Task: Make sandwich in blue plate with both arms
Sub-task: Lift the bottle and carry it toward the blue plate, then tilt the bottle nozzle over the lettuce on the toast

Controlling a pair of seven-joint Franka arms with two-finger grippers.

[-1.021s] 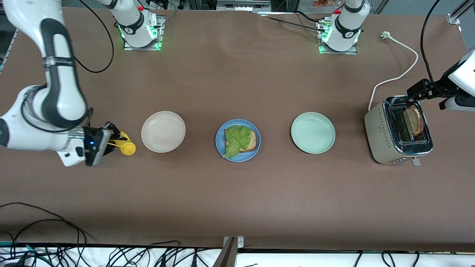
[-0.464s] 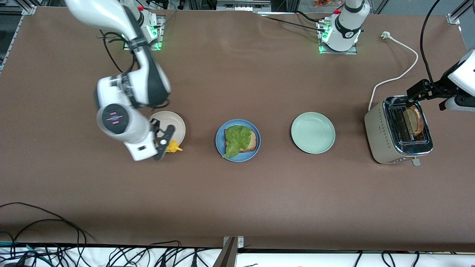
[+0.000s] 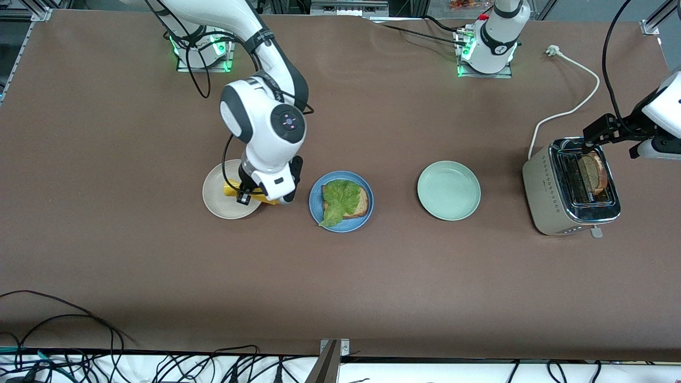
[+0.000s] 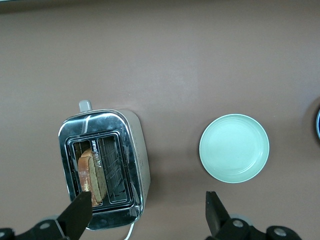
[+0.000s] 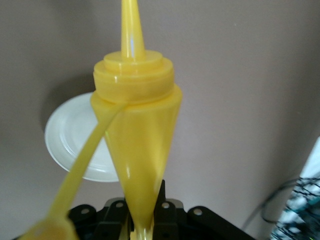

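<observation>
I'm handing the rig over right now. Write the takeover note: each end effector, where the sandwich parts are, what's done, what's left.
Right end effector: shut on the yellow plastic squeeze bottle, over the cream-white round plate, beside the round blue plate.
Left end effector: open, over the silver two-slot toaster.
Done: one toasted brown bread slice on the blue plate, ruffled green lettuce leaf on it.
Left: sauce looks next; second toast slice in the toaster must go on top.
The pale mint-green round plate holds nothing.

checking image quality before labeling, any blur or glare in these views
Front view: sharp, evenly lit, soft shadows, mild glare on the toaster. Left wrist view: sharp, reflections on the toaster's chrome top. Right wrist view: the close yellow bottle is soft, the cream plate hazy.
</observation>
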